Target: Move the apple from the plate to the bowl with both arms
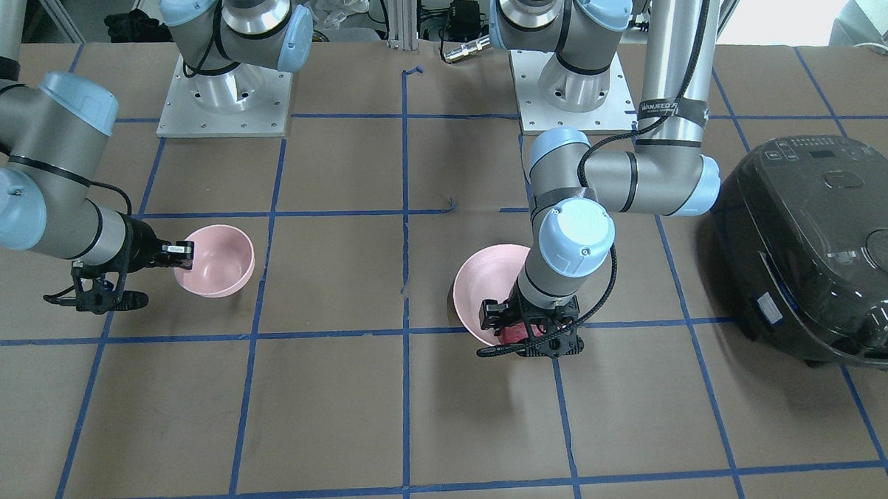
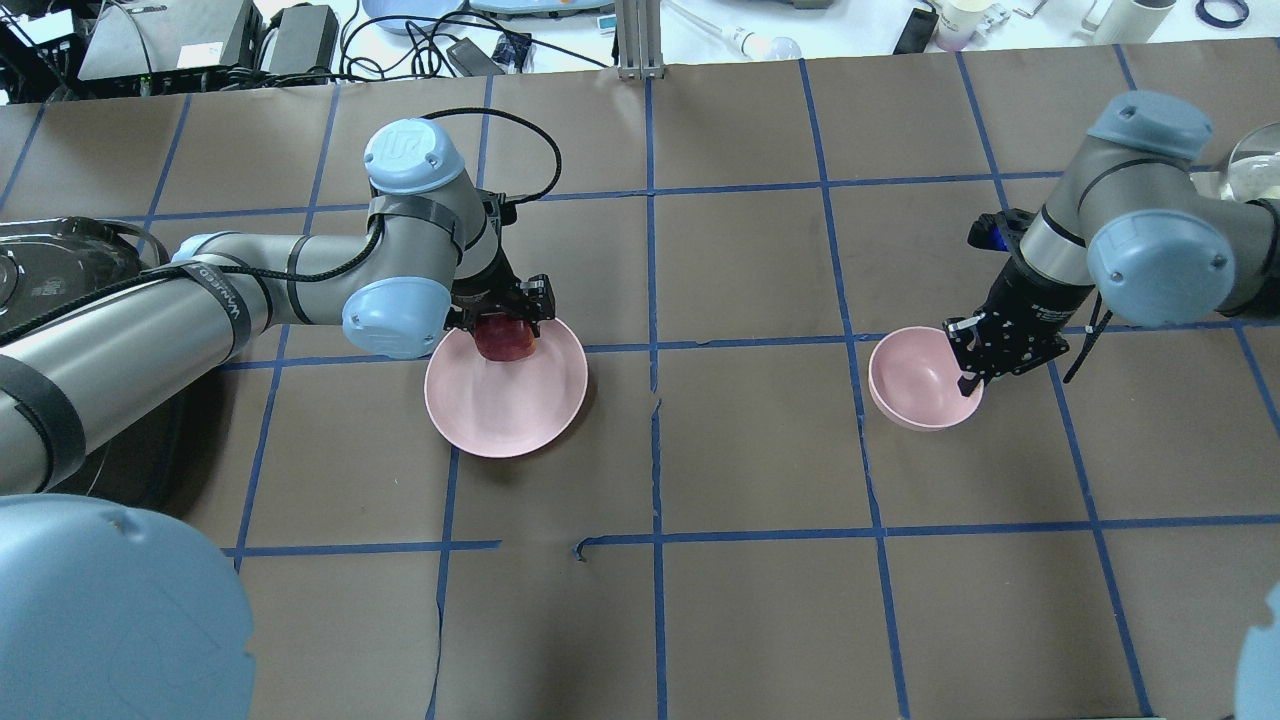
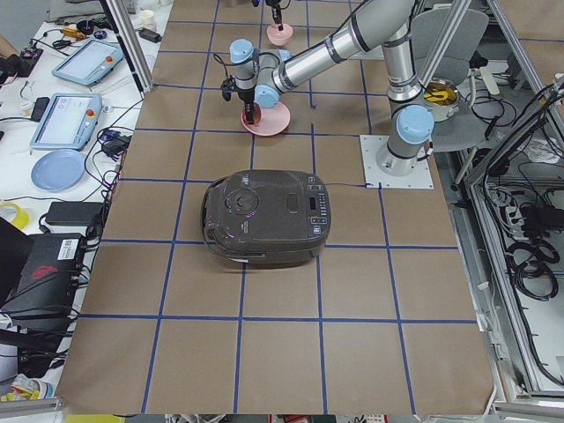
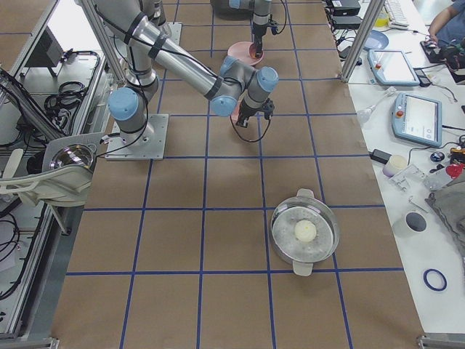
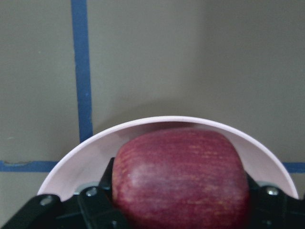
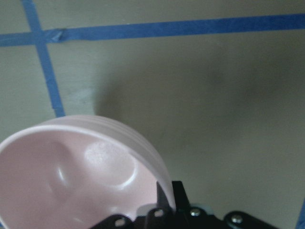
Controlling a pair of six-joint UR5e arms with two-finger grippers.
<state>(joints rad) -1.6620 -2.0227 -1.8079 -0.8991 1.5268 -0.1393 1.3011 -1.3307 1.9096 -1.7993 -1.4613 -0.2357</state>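
Observation:
The dark red apple is at the far edge of the wide pink plate. My left gripper is closing on it, one finger on each side, as the left wrist view shows around the apple and the plate. I cannot tell whether the apple is lifted. The small pink bowl is to the right and tilted. My right gripper is shut on its rim; the bowl also shows in the right wrist view. In the front view the apple is mostly hidden by the left gripper.
A dark rice cooker stands beside my left arm, close to the plate. A metal pot with a lid stands at the table's right end. Brown paper with blue tape lines covers the table.

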